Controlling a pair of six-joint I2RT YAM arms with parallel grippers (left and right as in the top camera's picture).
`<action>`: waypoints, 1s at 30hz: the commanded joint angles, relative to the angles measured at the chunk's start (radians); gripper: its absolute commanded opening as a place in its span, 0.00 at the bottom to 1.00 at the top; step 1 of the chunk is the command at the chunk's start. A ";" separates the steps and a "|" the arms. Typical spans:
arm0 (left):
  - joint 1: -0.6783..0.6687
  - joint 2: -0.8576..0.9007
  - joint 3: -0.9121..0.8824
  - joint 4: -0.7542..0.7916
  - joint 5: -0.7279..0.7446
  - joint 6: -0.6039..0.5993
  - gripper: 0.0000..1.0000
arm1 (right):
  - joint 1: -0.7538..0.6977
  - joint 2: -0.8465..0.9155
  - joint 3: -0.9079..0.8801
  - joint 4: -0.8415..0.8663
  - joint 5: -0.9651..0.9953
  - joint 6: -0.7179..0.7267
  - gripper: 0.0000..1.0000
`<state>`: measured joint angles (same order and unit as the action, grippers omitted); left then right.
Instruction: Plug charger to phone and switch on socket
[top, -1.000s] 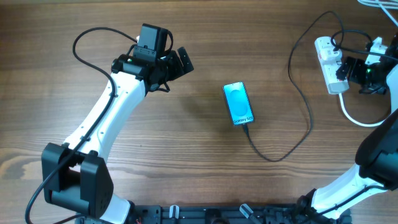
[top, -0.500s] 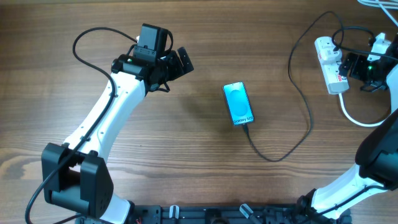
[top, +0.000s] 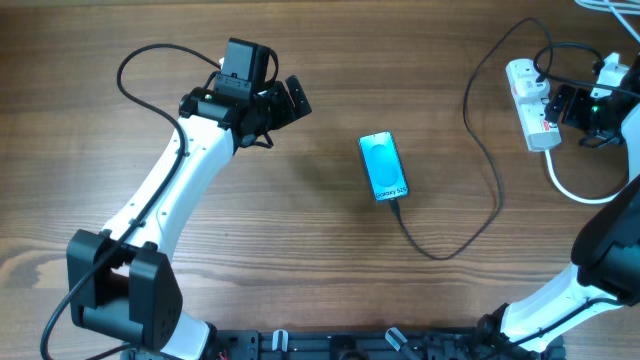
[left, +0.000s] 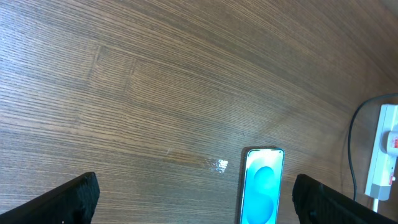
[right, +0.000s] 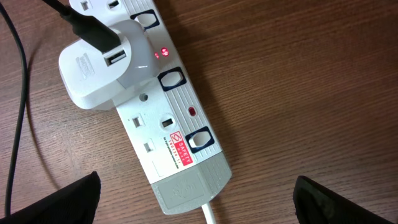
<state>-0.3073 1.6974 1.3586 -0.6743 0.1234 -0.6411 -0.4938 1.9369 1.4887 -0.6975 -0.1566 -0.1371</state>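
Observation:
The phone (top: 383, 167) lies flat mid-table with its blue screen lit, and also shows in the left wrist view (left: 262, 186). The charger cable (top: 440, 255) runs from the phone's lower end, where its tip (top: 397, 208) meets the phone, round to the socket (top: 528, 115) at the far right. In the right wrist view the socket (right: 171, 124) carries a white adapter (right: 102, 68) with a red light (right: 165, 51) lit beside it. My right gripper (right: 196, 202) is open just above the socket's cord end. My left gripper (left: 196, 202) is open and empty, left of the phone.
The socket's thick white cord (top: 570, 190) loops off its near end towards the right edge. The robots' black cables (top: 150, 60) arc over the left arm. The charger's black lead (right: 18, 93) passes left of the socket.
My right gripper has shifted slightly towards the table's far edge from over the socket's switches. The left arm, phone and cable have not moved.

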 joint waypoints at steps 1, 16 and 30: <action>0.006 -0.015 0.001 0.000 -0.017 0.005 1.00 | -0.001 0.003 -0.004 0.005 -0.002 -0.018 1.00; 0.006 -0.099 -0.001 0.000 -0.141 0.170 1.00 | -0.001 0.003 -0.004 0.005 -0.002 -0.018 1.00; 0.245 -0.314 -0.555 0.567 0.000 0.228 1.00 | -0.001 0.003 -0.004 0.005 -0.002 -0.018 1.00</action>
<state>-0.1242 1.4384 0.8875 -0.1349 0.0513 -0.4011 -0.4938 1.9369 1.4887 -0.6941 -0.1566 -0.1371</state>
